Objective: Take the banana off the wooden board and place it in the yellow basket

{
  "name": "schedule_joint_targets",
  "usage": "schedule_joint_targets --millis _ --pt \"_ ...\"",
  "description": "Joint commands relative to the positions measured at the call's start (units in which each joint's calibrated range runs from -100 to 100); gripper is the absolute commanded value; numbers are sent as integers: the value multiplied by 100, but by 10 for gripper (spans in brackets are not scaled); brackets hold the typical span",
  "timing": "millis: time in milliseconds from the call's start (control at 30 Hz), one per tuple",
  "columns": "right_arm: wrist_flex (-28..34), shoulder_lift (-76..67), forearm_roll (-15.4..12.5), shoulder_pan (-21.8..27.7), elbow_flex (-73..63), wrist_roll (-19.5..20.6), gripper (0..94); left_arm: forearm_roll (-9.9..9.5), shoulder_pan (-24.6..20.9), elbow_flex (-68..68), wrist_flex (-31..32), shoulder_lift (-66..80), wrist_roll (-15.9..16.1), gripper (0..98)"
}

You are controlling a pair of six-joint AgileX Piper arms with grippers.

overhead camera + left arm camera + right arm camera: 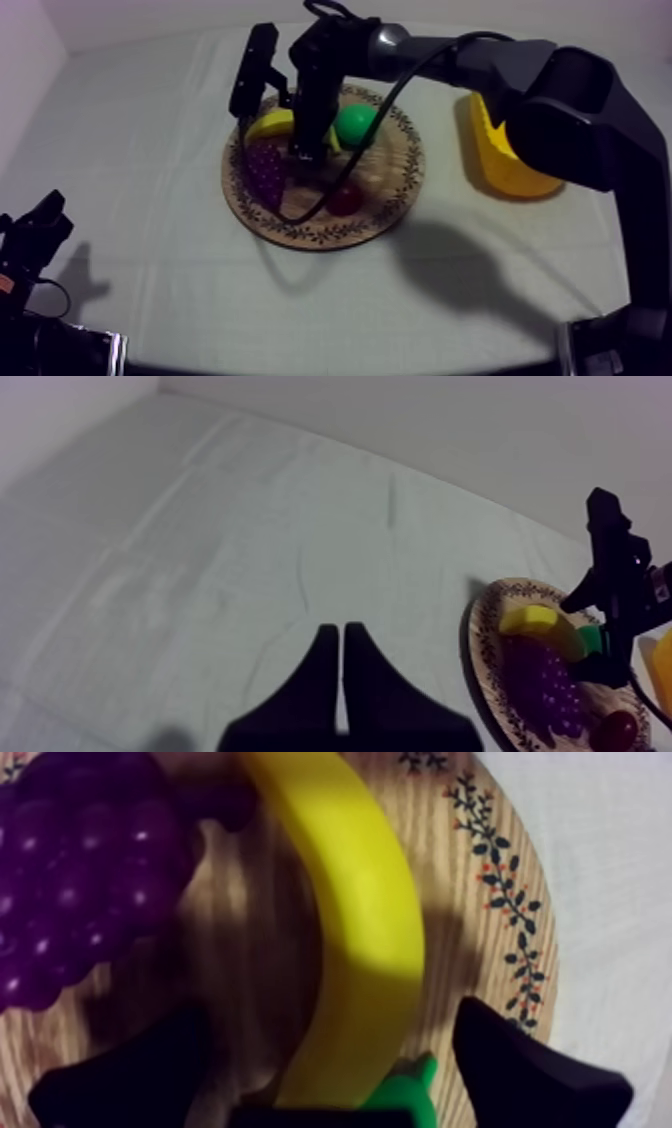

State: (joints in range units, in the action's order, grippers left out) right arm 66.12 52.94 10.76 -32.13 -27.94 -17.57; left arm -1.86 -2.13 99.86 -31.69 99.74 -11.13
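Right gripper (312,150) is down over the wooden board (320,238), centre of the top view. From its wrist view the fingers (530,1072) stand apart, one each side of the banana (370,922), not clamped on it.

The banana lies on the board, upper-left part, beside the grapes (265,170) and pear (355,124). The small red fruit (345,201) is nearer the lower rim.

Yellow basket (505,165) sits on the desk at frame right, apart from the board.

Left gripper (335,634) is closed on nothing, parked lower left.

Judgement: approach done. Grasp, lift, carry and release remain.
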Motion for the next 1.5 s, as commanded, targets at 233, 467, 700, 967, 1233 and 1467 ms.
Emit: schedule_joint_targets --millis 233,467,700,967,1233,1467 --pt "7 131 -71 0 -271 57 609 -2 0 3 0 1 2 1" --pt "102 246 -272 -26 -532 -11 382 -2 0 3 0 1 2 1" --pt "84 366 -333 -33 -547 -46 285 -2 0 3 0 1 2 1" --pt "24 410 -401 27 -533 -30 220 -2 0 3 0 1 2 1" --pt "78 58 -355 143 -596 79 218 -2 0 3 0 1 2 1" --pt "323 -669 -318 318 -692 149 224 -2 0 3 0 1 2 1"
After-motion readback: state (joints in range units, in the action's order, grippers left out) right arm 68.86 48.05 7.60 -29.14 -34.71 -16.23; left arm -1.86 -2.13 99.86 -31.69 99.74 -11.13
